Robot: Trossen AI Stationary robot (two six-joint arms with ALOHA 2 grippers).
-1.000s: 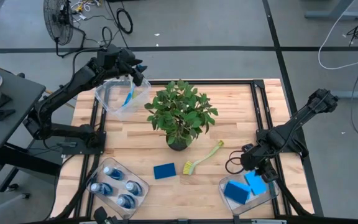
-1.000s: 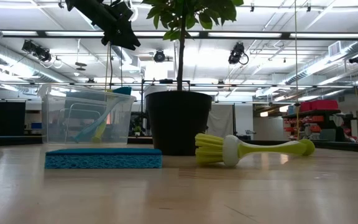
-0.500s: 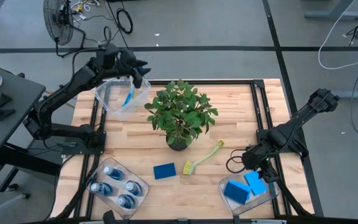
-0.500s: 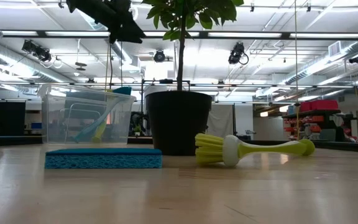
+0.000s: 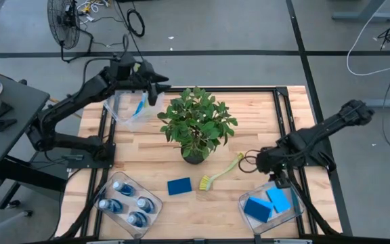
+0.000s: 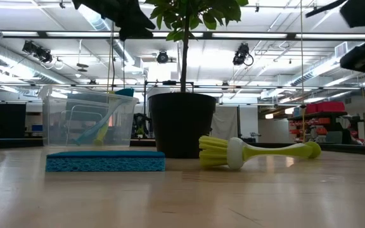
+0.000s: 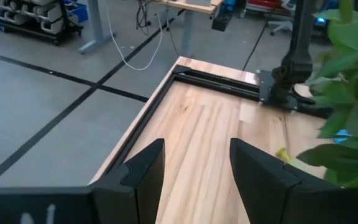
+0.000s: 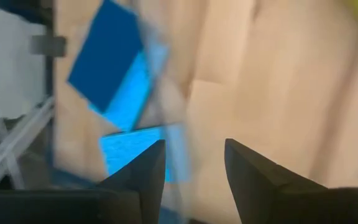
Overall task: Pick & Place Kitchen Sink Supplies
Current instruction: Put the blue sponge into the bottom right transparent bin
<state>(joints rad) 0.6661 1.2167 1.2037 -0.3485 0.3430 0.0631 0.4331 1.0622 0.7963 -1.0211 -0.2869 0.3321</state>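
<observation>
A yellow-green dish brush (image 5: 222, 171) lies on the wood near the plant's pot, with a flat blue sponge (image 5: 179, 186) beside its bristle head. Small blue bottles (image 5: 128, 203) stand in a clear bin at the near left. Two blue sponges (image 5: 268, 202) lie in a clear bin at the near right. Another brush (image 5: 139, 106) leans in the far-left bin. My left gripper (image 5: 160, 85) hangs open in the air above that bin's right rim. My right gripper (image 5: 257, 161) is open and points down, just right of the brush's handle end, with nothing between its fingers (image 8: 148, 168).
The leafy potted plant (image 5: 196, 125) stands mid-table between the two arms, its leaves close to my left gripper. Dark frame rails (image 5: 283, 122) run along the table's sides. Bare wood lies along the far right part of the table (image 7: 216, 124).
My left gripper has swung toward the table's right, toward the plant, staying high over the far-left bin. My right gripper has moved from beside the sponge bin toward the far edge and the left, coming next to the lying brush's handle end. No object has moved.
</observation>
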